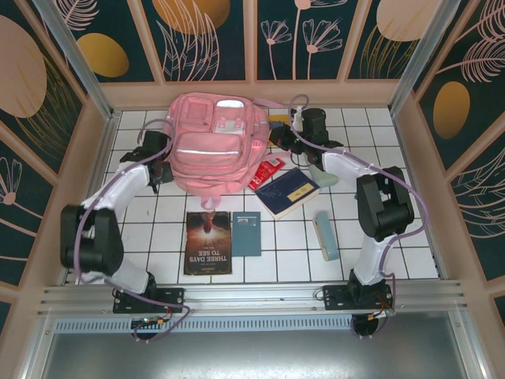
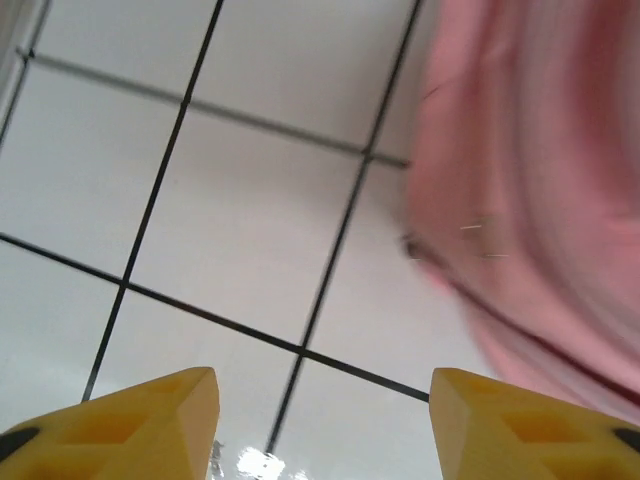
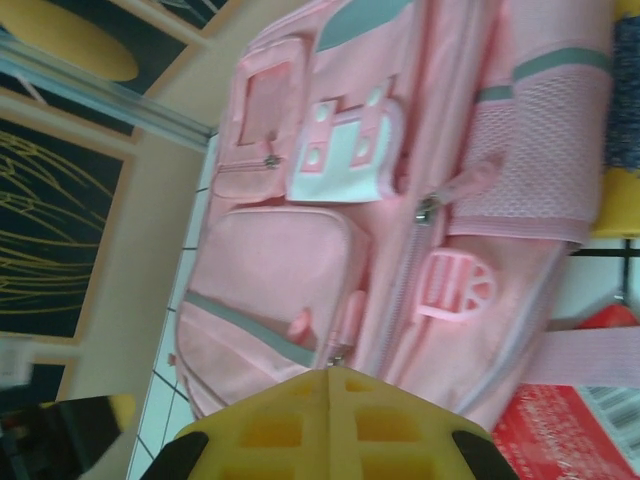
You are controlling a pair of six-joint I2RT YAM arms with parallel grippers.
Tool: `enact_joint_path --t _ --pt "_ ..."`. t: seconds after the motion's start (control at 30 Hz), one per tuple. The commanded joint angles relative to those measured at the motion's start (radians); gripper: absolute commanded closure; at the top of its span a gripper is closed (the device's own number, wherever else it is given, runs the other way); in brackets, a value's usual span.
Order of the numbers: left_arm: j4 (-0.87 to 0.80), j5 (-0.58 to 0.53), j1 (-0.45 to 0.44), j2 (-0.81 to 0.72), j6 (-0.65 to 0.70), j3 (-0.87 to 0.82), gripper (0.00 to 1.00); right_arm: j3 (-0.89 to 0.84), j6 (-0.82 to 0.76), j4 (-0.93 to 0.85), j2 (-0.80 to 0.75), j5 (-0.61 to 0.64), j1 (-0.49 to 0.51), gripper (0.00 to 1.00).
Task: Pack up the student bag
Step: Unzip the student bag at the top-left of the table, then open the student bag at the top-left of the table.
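Left fingers (image 2: pixel 150 415): released, the two yellow tips standing well apart over bare white tile of the counter (image 1: pixel 410 245). The blurred pink cloth of the student bag (image 1: pixel 209 150) is just to their right.

Right fingers (image 3: pixel 270 430): clenched, tip against tip. They point at the front of the bag, close to the zip that runs beside its lower pocket.

From the top camera I read the left arm (image 1: pixel 118 193) reaching to the bag's left flank and the right arm (image 1: pixel 371 189) bending round to its right flank.

The bag lies on its back at the far middle of the counter, with its front pockets and pale strip facing up and a strap end trailing toward me. A red packet (image 1: pixel 267 172) lies against its right edge, and a yellow item (image 1: pixel 278 120) sits farther back on the same side.

Nearer me I see:
- a dark blue book (image 1: pixel 288 192), lying at an angle
- a small teal book (image 1: pixel 246 233)
- a brown book titled THREE DAYS TO SEE (image 1: pixel 208 242), just left of the teal one
- a pale blue-green case (image 1: pixel 326 234)
- a mint piece (image 1: pixel 323 178) close to the right arm
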Motion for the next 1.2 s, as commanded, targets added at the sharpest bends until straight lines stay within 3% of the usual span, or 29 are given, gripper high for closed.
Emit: enact_joint_path --t 0.0,0.03,0.1,0.2,0.33,0.4,0.67,0.9,1.07,1.17 --pt "0.034 0.115 -0.051 -0.121 0.023 0.011 0.34 0.051 -0.024 0.01 -0.03 0.001 0.037 1.0" --pt "0.051 0.126 -0.073 -0.129 0.035 0.019 0.36 0.045 -0.026 0.008 -0.034 0.007 0.045 1.0" --pt "0.083 0.139 -0.11 -0.123 0.062 0.031 0.36 0.011 -0.02 0.023 -0.058 0.016 0.055 0.81" --pt "0.117 0.148 -0.173 -0.068 0.102 0.053 0.39 -0.088 0.0 0.065 -0.13 0.049 0.063 0.66" --pt "0.155 0.144 -0.253 0.015 0.159 0.068 0.5 -0.242 0.039 0.137 -0.243 0.09 0.06 0.54" --pt "0.165 0.15 -0.292 0.062 0.189 0.083 0.5 -0.318 0.055 0.166 -0.299 0.109 0.059 0.5" --pt "0.208 0.016 -0.435 0.243 0.265 0.148 0.49 -0.51 0.098 0.215 -0.433 0.142 0.036 0.45" --pt "0.319 -0.278 -0.456 0.286 0.283 0.15 0.47 -0.572 0.108 0.231 -0.472 0.136 0.033 0.44" --pt "0.339 -0.212 -0.457 0.306 0.333 0.167 0.44 -0.589 0.114 0.251 -0.461 0.131 0.033 0.44" --pt "0.31 -0.198 -0.456 0.348 0.342 0.19 0.49 -0.591 0.12 0.262 -0.448 0.12 0.035 0.44"
